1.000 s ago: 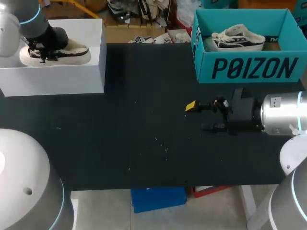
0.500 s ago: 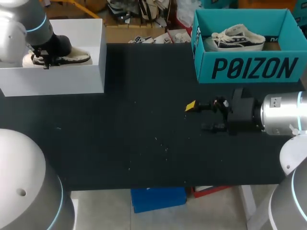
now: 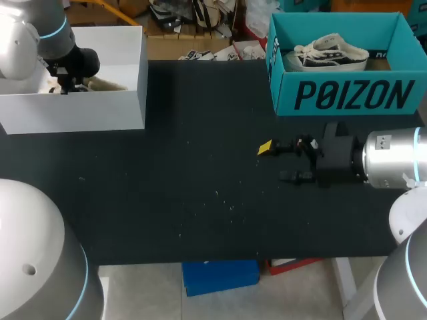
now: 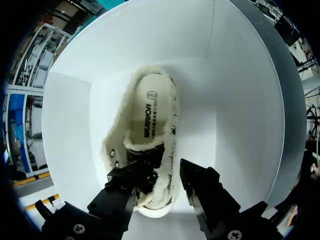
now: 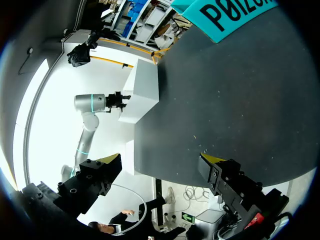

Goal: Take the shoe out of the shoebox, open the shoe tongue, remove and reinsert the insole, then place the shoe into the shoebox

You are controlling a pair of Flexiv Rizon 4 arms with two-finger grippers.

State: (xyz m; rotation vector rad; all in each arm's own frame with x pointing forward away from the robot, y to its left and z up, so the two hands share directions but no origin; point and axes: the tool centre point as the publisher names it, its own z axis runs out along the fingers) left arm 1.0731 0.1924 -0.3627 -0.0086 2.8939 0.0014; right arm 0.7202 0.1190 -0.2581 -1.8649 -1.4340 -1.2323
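The cream fleece-lined shoe (image 4: 150, 130) is lying inside the white cardboard shoebox (image 3: 100, 110) at the far left of the black table (image 3: 200, 167). The left gripper (image 4: 162, 177) is hanging low over the shoe's front part; whether it is clasping the shoe I cannot tell. The right gripper (image 3: 277, 162) is hovering released and holding nothing, well above the table's right side.

A teal shoebox (image 3: 347, 93) is seen at the upper right of the black table (image 3: 200, 167); a black-and-white sneaker (image 3: 331, 53) is held inside it.
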